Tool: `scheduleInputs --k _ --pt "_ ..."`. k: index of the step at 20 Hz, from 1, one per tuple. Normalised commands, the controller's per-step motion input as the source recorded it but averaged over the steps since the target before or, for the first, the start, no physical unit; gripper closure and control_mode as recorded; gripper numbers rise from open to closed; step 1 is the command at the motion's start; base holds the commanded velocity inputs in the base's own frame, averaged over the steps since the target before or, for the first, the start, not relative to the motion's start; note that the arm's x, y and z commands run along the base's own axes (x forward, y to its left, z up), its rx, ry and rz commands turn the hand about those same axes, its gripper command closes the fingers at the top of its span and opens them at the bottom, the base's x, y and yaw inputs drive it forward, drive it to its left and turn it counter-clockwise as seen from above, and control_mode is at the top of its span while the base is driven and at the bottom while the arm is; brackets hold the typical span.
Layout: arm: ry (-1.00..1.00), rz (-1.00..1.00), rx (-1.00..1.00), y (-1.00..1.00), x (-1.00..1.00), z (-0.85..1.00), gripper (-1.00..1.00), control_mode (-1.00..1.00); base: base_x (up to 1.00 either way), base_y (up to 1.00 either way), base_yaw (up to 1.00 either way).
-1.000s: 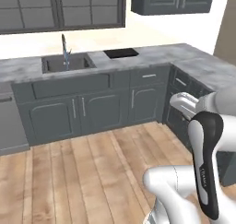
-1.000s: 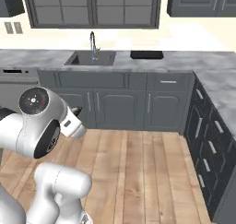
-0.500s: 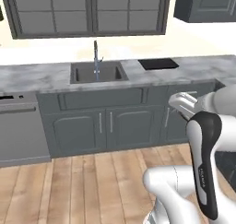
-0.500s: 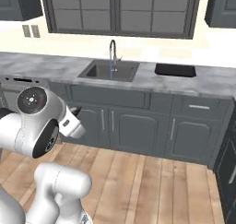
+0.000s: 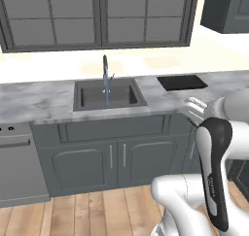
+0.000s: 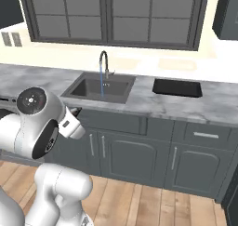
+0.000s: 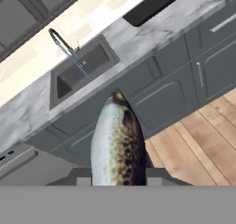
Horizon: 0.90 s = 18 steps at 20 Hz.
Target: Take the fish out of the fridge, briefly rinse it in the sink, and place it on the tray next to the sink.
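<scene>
The jaws are clenching the fish (image 7: 118, 144) at the frame's bottom centre; the sink (image 7: 79, 70) is lying upper left, the tray (image 7: 152, 5) top right.

Fish (image 7: 117, 142): speckled brown back, silvery flank, standing lengthwise at bottom centre of the hand view. Sink (image 5: 109, 94): dark grey basin sunk in marbled counter, frame centre, thin stream falling from its curved faucet. Tray (image 5: 182, 82): flat, black, on the counter right of the sink.

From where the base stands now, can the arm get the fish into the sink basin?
Probably not yet: the fish, shut in the fingers, hangs over the floor short of the cabinet fronts. The sink lies open, water running.
</scene>
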Motion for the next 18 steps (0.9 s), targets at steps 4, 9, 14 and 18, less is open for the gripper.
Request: scheduleInputs --k 4,9,14,18 --pt "0.00 0.00 0.00 0.00 0.00 0.00 1.00 1.00 0.85 -0.03 0.00" --pt "0.00 0.00 0.00 0.00 0.00 0.00 1.00 1.00 0.52 -0.01 0.00" --pt "0.00 0.00 0.00 0.00 0.00 0.00 1.00 1.00 0.78 -0.12 0.00" --pt "0.00 0.00 0.00 0.00 0.00 0.00 1.00 1.00 0.89 -0.09 0.00"
